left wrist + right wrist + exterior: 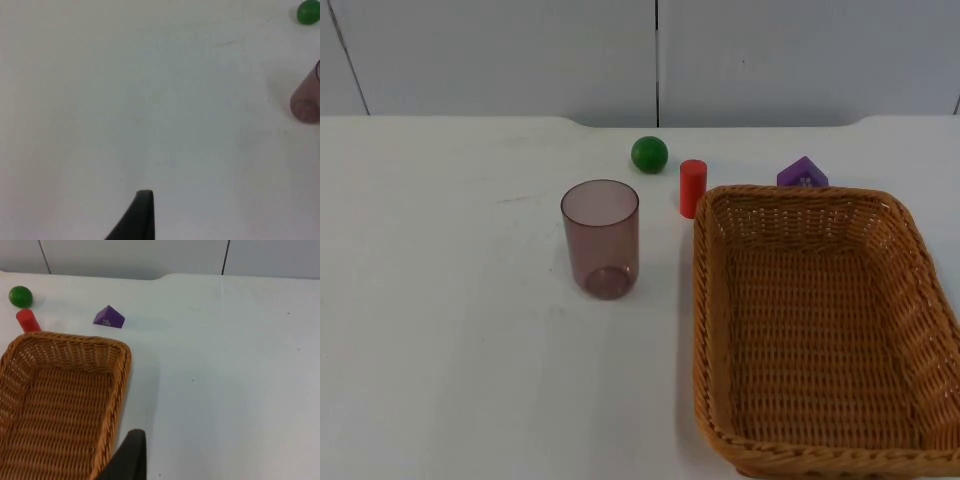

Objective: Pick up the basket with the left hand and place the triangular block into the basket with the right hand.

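Observation:
An empty woven wicker basket (pixel 706 330) rests on the right half of the white table, and its rim (pixel 75 338) appears in the right wrist view. Just behind its far rim lies the purple triangular block (pixel 802 172), which stands clear of the basket (pixel 108 317). My left gripper (pixel 142 215) hangs over bare table, well to the left of the cup. My right gripper (pixel 130 455) is above the table beside the basket's right wall. Neither gripper holds anything that I can see.
A translucent purple-tinted cup (pixel 601 238) stands upright left of the basket, with its base (pixel 306 104) in the left wrist view. A red cylinder (pixel 692 187) stands at the basket's far left corner. A green ball (pixel 649 154) lies behind it. The grey partition wall closes the back.

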`<state>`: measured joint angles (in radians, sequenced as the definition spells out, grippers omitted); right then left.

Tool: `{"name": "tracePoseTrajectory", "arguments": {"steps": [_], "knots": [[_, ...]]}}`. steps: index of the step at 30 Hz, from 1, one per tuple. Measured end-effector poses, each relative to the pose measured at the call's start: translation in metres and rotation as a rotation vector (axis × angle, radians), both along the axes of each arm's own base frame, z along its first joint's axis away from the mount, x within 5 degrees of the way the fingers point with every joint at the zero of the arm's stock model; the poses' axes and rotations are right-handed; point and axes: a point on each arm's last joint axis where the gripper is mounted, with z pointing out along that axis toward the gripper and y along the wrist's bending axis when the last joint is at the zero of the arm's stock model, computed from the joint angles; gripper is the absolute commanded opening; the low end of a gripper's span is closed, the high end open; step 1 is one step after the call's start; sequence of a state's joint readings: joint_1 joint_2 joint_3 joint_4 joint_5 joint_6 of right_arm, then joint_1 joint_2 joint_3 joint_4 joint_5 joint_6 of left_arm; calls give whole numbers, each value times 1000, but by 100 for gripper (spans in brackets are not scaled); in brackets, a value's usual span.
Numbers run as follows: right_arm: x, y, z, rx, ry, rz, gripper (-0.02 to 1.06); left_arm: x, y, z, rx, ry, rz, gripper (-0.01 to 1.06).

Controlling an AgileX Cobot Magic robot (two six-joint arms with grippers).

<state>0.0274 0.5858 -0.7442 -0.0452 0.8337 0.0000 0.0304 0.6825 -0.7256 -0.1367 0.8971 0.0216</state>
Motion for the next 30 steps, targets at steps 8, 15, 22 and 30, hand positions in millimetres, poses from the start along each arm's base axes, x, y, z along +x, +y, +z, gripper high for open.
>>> {"name": "tracePoseTrajectory", "arguments": {"steps": [8, 15, 22, 30], "knots": [[32, 1, -15, -4, 125, 1, 105, 32, -4, -16, -53, 109, -36, 105], [55, 2, -32, -7, 243, 1, 105, 70, -17, -47, -139, 259, -152, 105], [60, 2, -35, -7, 253, 1, 105, 107, -58, -97, -135, 408, -282, 105], [61, 2, -35, -7, 250, 2, 105, 127, -120, -154, -113, 518, -377, 105]]}}
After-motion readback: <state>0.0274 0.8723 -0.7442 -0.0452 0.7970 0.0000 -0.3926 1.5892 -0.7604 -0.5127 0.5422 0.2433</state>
